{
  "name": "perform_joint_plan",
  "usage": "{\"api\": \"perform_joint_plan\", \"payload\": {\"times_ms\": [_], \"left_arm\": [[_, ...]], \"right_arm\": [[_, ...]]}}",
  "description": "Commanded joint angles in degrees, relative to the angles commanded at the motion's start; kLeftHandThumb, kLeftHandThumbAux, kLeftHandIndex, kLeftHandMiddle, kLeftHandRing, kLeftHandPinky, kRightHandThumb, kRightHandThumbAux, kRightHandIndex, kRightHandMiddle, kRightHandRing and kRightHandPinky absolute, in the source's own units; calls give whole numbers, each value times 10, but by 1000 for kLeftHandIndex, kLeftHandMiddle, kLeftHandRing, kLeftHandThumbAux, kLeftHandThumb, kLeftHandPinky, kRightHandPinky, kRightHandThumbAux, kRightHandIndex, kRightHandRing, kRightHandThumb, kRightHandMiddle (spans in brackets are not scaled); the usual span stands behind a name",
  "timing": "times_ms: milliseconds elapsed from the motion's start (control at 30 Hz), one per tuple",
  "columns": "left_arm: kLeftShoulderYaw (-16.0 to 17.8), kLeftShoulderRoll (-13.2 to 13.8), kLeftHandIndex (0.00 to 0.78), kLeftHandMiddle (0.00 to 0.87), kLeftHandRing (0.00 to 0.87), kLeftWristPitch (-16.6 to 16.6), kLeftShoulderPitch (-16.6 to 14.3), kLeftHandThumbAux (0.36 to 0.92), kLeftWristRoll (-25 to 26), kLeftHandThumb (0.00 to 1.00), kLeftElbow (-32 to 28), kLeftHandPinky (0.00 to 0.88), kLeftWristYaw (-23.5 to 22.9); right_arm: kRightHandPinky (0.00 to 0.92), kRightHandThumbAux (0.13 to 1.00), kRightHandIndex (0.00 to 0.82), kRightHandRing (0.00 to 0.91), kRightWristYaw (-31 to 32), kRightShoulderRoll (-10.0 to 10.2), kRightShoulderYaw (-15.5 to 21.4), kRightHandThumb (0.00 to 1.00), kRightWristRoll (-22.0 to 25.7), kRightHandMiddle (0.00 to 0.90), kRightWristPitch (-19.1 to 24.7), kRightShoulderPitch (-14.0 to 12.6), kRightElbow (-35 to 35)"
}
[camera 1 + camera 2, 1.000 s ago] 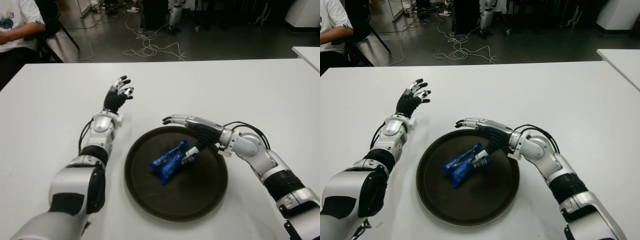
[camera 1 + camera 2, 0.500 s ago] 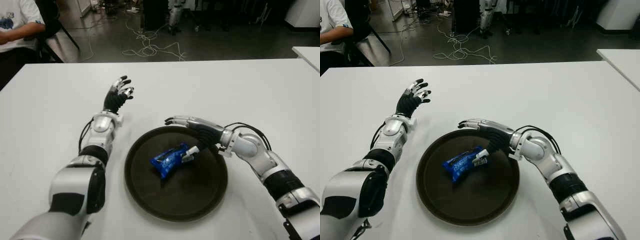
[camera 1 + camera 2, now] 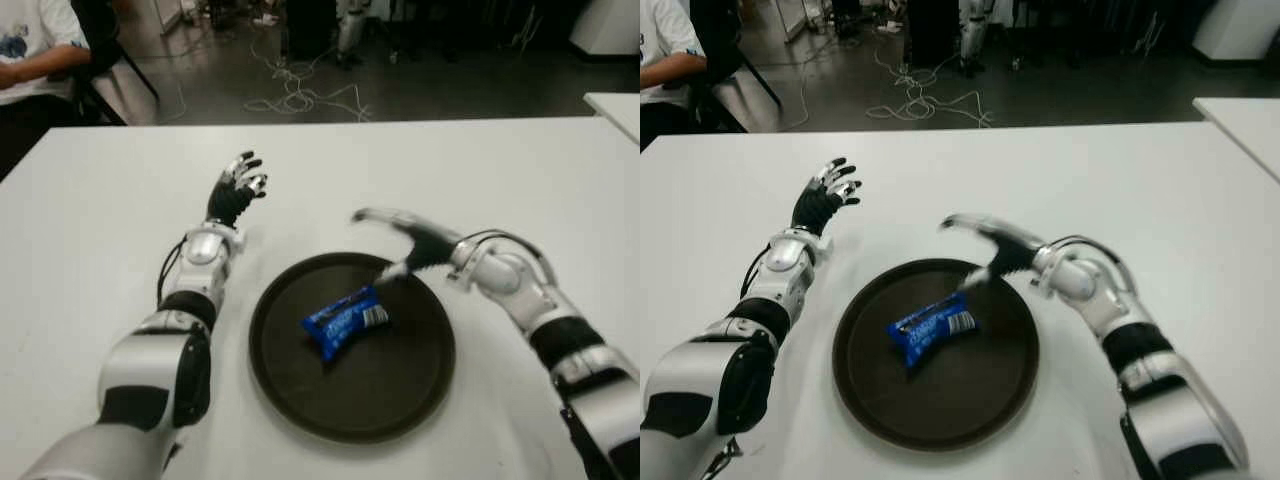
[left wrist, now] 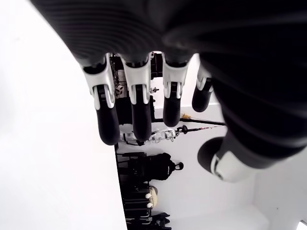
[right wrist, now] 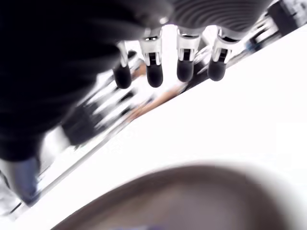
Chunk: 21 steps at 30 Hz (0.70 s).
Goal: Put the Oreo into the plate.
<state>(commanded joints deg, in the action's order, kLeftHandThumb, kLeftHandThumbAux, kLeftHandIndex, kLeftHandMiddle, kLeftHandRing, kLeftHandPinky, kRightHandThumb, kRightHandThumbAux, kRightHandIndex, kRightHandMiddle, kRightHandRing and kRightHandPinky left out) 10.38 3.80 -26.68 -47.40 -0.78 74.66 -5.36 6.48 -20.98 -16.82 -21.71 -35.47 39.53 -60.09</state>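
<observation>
A blue Oreo packet (image 3: pixel 345 320) lies flat inside the round dark plate (image 3: pixel 400 390) near the table's front, a little left of the plate's middle. My right hand (image 3: pixel 395 240) hovers above the plate's far right rim, fingers spread and holding nothing, clear of the packet. In the right wrist view the fingertips (image 5: pixel 184 69) stretch out straight over the white table, with the plate's rim (image 5: pixel 182 182) below them. My left hand (image 3: pixel 237 188) shows to the left of the plate, farther back, fingers relaxed and empty.
The white table (image 3: pixel 480 170) stretches wide around the plate. A seated person (image 3: pixel 30 50) is at the far left behind the table. Cables (image 3: pixel 300 100) lie on the dark floor beyond the far edge. Another white table corner (image 3: pixel 615 105) shows at the right.
My right hand has let go of the Oreo packet and lifted up and back toward the right. The packet now lies flat in the plate. The left arm has not moved.
</observation>
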Motion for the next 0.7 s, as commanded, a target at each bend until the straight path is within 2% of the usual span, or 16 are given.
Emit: {"api": "perform_joint_plan", "payload": {"times_ms": [167, 233, 267, 300, 433, 567, 700], "left_arm": [[-2, 1, 61, 147, 190, 2, 1, 635, -2, 137, 0, 278, 1], [-2, 1, 62, 146, 189, 4, 0, 634, -3, 137, 1, 277, 2], [-3, 1, 61, 146, 189, 4, 0, 633, -3, 136, 1, 276, 2], [-3, 1, 60, 144, 187, 4, 0, 630, -4, 134, 1, 275, 3], [-5, 2, 59, 147, 188, 1, 0, 621, -5, 129, 1, 279, 2], [-5, 2, 60, 152, 191, 0, 0, 617, -6, 127, 1, 284, 2], [-5, 3, 59, 148, 190, 1, 0, 617, -7, 121, 1, 281, 3]], "right_arm": [[22, 551, 26, 33, -42, 14, 41, 0, 31, 41, 36, 38, -103], [48, 555, 46, 60, -39, 21, 68, 0, 56, 67, 51, 47, -125], [63, 557, 57, 74, -35, 26, 95, 0, 82, 80, 69, 50, -135], [121, 558, 79, 112, -33, 30, 114, 0, 100, 110, 81, 53, -143], [247, 591, 126, 200, -11, 43, 196, 0, 180, 180, 120, 52, -146], [307, 658, 158, 253, -8, 54, 236, 0, 219, 225, 147, 55, -142], [339, 727, 181, 287, -26, 70, 279, 0, 258, 256, 195, 69, -141]]}}
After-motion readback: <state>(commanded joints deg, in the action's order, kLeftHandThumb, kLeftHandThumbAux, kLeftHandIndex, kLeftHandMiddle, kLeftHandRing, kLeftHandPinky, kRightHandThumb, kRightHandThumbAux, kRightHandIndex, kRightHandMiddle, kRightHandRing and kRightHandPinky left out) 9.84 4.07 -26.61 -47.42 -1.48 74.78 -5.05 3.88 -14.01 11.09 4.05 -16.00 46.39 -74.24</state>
